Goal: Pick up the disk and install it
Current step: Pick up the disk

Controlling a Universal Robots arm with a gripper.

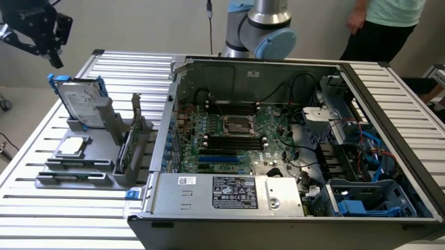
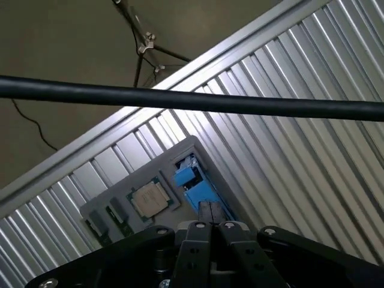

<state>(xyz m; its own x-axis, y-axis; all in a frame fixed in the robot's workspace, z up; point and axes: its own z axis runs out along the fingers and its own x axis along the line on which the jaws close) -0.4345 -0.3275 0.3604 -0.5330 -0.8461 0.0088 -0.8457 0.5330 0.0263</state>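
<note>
The disk (image 1: 80,101), a silver-grey drive with a white label in a blue carrier, stands upright on edge in a grey holder (image 1: 83,161) at the exterior view's left. My gripper (image 1: 54,56) hangs in the air above and slightly left of the disk's top edge, apart from it. In the wrist view my fingertips (image 2: 206,211) are pressed together with nothing between them, and the disk's blue carrier (image 2: 193,183) lies just beyond them.
The holder also carries a small square silver chip (image 1: 73,146) (image 2: 149,199) and an upright green card (image 1: 130,143). An open computer case (image 1: 278,130) takes up the middle, with blue drive bays (image 1: 361,200) at its right. A person (image 1: 389,21) stands behind. A black cable (image 2: 192,102) crosses the wrist view.
</note>
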